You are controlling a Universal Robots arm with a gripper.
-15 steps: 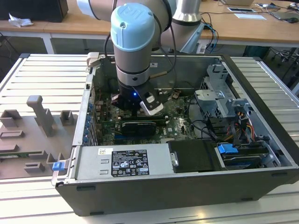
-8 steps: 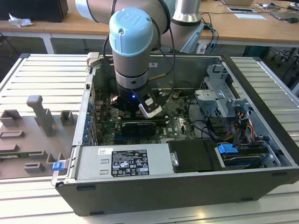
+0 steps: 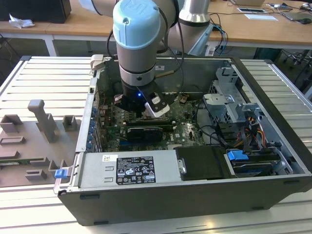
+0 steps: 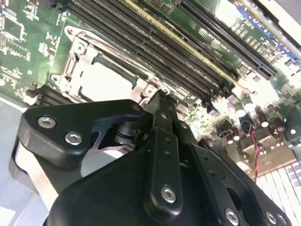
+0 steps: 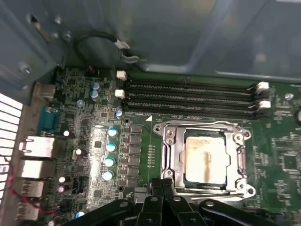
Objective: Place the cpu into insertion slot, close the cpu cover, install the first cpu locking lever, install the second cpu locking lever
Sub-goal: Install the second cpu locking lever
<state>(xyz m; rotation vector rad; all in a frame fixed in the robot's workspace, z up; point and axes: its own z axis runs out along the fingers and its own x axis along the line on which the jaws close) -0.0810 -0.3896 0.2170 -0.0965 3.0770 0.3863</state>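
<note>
In the exterior view, a grey fixture plate [image 3: 34, 141] with raised blocks lies on the slatted table [image 3: 44, 73] at the exterior view's left, just beside an open computer case [image 3: 161, 204]. A white printed label [image 3: 134, 170] sits on the grey power supply box along the case's near wall; its print is too small to make out. The arm reaches down into the case, its blue-capped joint [image 3: 136, 22] above the green motherboard [image 3: 187, 129], and the tool [image 3: 141, 105] hangs low over the board. At the exterior view's right stands a metal drive cage [image 3: 229, 100] with one blue clip [image 3: 237, 156] near it. In the first wrist view, four round blue-topped capacitors [image 5: 110, 147] stand in a column, four long black memory slots [image 5: 188, 96] run across the board, and the insertion slot [image 5: 204, 160] lies beside them. The cpu [image 5: 204, 160] sits flat inside it, its silvery-beige top exposed, with the cpu cover [image 5: 171, 155] framing it. The tool's black fingers [image 5: 162, 202] are drawn close together just at the socket's near edge, gripping nothing, and in the second wrist view their tips [image 4: 162, 101] meet just beside the socket rim.
</note>
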